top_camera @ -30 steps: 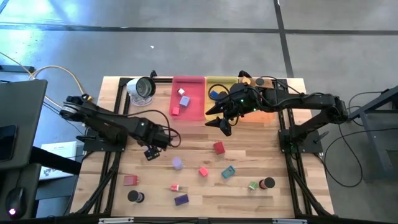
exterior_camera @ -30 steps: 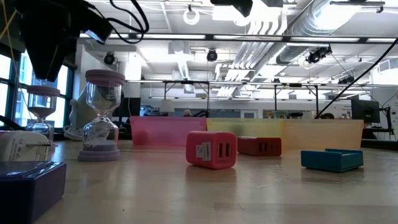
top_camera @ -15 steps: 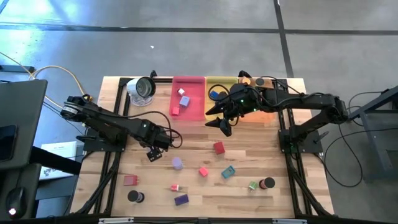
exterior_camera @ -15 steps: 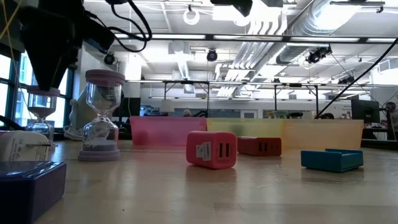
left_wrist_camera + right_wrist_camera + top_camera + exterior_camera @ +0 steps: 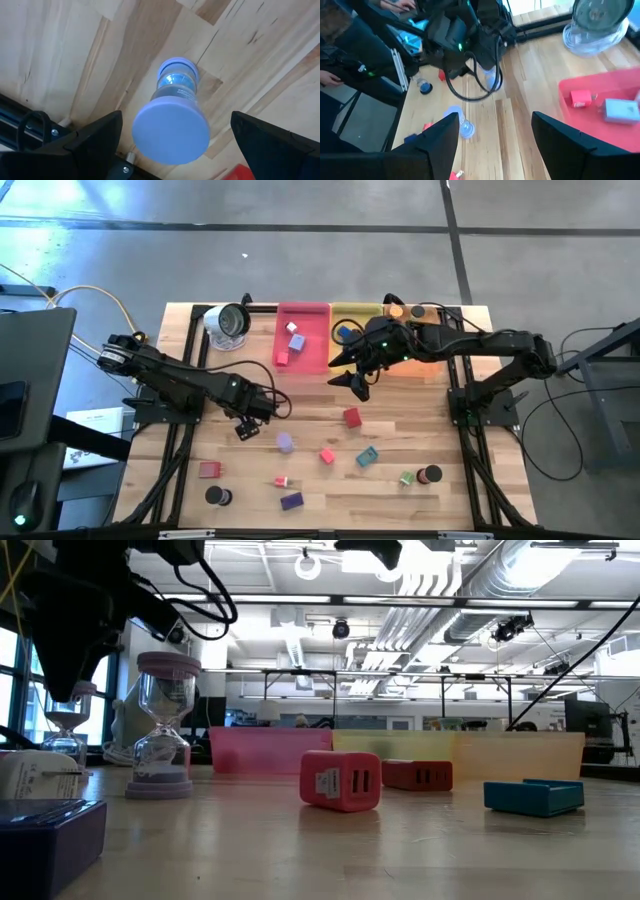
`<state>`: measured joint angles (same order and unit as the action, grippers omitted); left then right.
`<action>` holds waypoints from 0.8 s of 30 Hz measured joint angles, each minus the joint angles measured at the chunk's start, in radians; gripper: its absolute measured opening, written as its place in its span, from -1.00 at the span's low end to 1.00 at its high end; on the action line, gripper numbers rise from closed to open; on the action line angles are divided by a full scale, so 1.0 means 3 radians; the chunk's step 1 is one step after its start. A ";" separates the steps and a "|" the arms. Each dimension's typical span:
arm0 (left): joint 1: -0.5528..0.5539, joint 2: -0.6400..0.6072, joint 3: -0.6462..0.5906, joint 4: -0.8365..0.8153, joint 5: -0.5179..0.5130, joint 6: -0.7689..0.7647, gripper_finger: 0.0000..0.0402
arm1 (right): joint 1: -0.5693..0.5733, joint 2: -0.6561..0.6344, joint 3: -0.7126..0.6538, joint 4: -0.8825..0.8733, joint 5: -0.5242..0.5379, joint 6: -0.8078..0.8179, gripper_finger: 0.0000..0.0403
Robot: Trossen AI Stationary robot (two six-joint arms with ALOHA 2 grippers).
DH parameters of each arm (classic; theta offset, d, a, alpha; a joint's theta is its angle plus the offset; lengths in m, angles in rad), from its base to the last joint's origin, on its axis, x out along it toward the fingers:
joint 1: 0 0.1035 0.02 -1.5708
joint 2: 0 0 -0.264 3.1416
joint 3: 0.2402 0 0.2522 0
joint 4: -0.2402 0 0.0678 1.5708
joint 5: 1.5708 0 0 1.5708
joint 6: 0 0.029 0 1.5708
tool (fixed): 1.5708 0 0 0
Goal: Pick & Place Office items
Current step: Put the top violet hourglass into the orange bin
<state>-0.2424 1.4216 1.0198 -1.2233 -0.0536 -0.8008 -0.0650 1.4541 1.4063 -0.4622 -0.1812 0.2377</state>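
A lavender hourglass-shaped cylinder stands upright on its base on the wood table; it also shows in the low view. My left gripper hangs open, pointing down, just above it, touching nothing; in the left wrist view the cylinder shows between the two fingers. My right gripper hovers open and empty in front of the trays. Red, pink and teal blocks lie mid-table.
Pink, yellow and orange trays stand along the far edge; the pink one holds a few pieces. A round silver-and-white object sits far left. A red block, black discs and a purple block lie near the front.
My left gripper has come down toward the lavender cylinder, still open and pointing down. The cylinder has stayed where it stood.
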 joint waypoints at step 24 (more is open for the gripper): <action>0.0000 -0.0001 -0.0189 0.0229 0.0031 -0.0029 0.75 | 0.0015 0.0171 -0.0003 0.0084 -0.0095 0.0103 0.19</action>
<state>-0.2424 1.4212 0.9630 -1.1548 -0.0444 -0.8097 -0.0605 1.5055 1.4055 -0.4370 -0.2097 0.2687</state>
